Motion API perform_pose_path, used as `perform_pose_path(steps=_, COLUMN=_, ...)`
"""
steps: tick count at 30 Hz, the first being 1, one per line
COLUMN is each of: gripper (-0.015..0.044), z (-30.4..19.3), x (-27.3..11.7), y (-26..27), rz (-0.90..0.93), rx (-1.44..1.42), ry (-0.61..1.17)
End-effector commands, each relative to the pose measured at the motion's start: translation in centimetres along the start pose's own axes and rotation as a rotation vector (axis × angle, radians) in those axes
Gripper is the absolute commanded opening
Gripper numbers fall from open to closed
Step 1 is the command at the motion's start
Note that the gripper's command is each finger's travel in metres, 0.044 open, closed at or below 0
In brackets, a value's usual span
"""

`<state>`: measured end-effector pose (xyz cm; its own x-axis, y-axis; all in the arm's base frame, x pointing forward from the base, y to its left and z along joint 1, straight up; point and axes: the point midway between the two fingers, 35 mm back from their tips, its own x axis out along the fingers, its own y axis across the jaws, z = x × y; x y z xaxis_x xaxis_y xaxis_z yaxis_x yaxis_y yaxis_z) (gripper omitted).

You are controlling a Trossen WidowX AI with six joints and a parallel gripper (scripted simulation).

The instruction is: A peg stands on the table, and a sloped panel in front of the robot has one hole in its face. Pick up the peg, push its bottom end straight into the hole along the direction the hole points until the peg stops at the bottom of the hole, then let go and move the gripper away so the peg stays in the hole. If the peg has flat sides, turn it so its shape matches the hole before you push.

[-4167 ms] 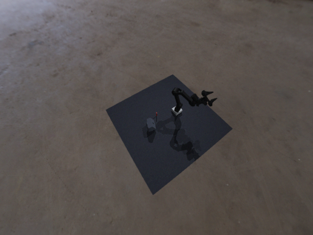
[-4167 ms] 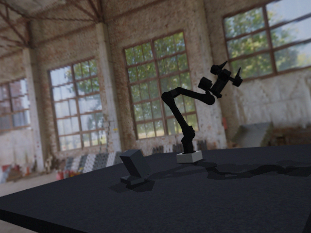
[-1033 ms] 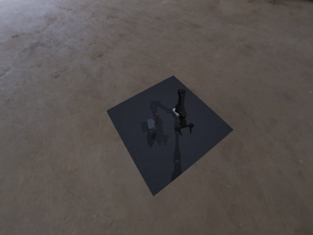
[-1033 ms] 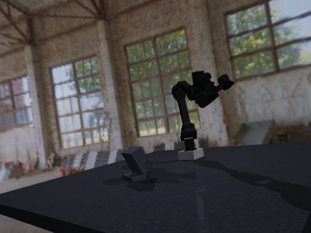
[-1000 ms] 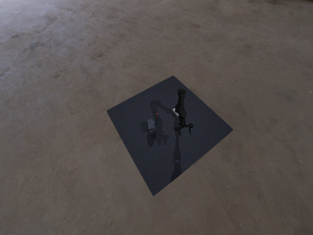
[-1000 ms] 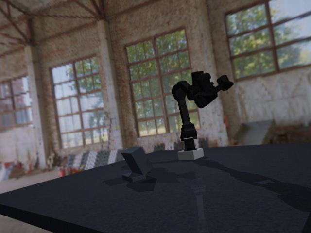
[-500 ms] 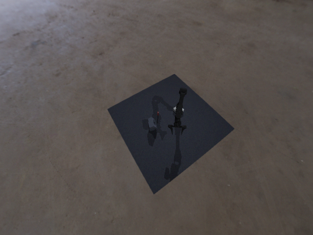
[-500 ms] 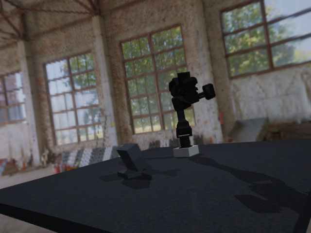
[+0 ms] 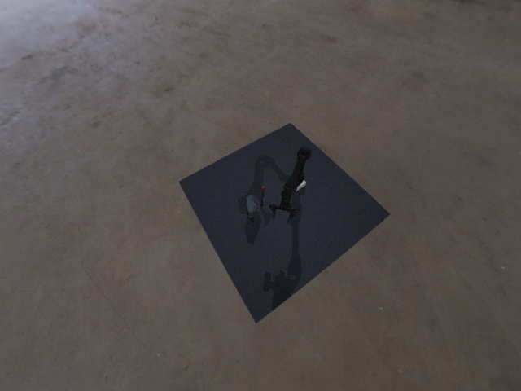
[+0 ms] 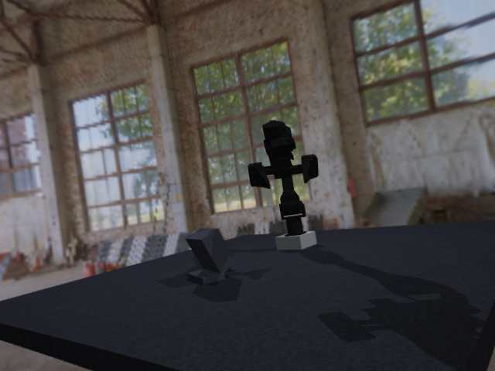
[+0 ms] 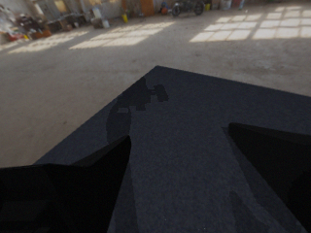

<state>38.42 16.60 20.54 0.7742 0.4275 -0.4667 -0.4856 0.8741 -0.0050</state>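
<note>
The peg (image 9: pixel 263 190), thin with a red upper part and a dark lower part, stands upright on the table close beside the sloped panel. It does not show in the exterior view or the wrist view. The grey sloped panel (image 9: pixel 252 205) (image 10: pixel 210 250) leans on a small foot; its hole cannot be made out. My gripper (image 9: pixel 281 220) (image 10: pixel 287 184) (image 11: pixel 178 134) is open and empty, high above the table. In the top view it appears to the right of the peg and panel.
The dark square table top (image 9: pixel 235 168) (image 10: pixel 120 315) (image 11: pixel 180 165) carries everything. The arm's white base block (image 9: pixel 300 185) (image 10: pixel 295 241) stands behind the gripper in the exterior view. Shadows of the arm and panel fall across the table. A table corner shows in the wrist view.
</note>
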Motion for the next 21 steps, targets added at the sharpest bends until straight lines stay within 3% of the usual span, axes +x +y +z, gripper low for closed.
perform_pose_path(steps=1, gripper=0.0440, z=-1.3, x=0.0, y=-2.4, rz=-0.052, rx=-0.043, ry=0.065)
perform_pose_path(steps=21, gripper=0.0440, z=-7.7, x=-2.5, y=-11.7, rz=-0.182, rx=-0.200, ry=0.386)
